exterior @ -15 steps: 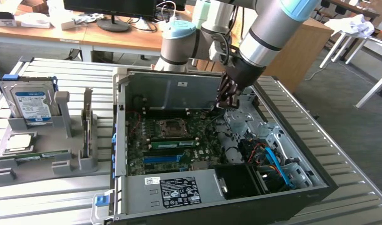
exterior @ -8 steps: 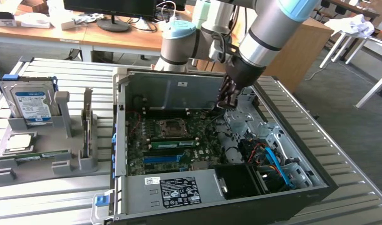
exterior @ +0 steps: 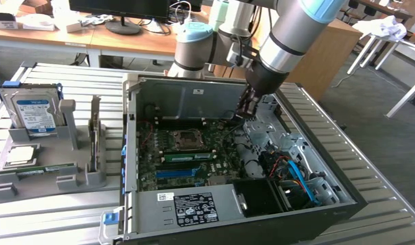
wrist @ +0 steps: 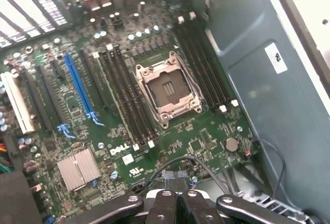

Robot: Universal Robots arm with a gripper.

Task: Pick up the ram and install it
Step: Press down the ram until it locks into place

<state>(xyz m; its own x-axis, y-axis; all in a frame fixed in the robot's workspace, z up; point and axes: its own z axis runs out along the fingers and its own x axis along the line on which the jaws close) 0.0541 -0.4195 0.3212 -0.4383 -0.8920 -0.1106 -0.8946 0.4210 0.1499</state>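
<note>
The gripper (exterior: 247, 111), fingers pressed together on nothing, hung over the open case's motherboard (wrist: 154, 105), while the ram (exterior: 37, 169) lay in the holder far left, within reach.

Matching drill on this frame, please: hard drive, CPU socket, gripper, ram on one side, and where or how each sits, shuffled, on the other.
1. hard drive
2. CPU socket
3. gripper
4. ram

a. inside the open case, over the motherboard
b. on the motherboard, no chip in it
c. standing upright in the grey holder
d. lying low along the grey holder, outside the case

Pairs: 1-c, 2-b, 3-a, 4-d
</note>
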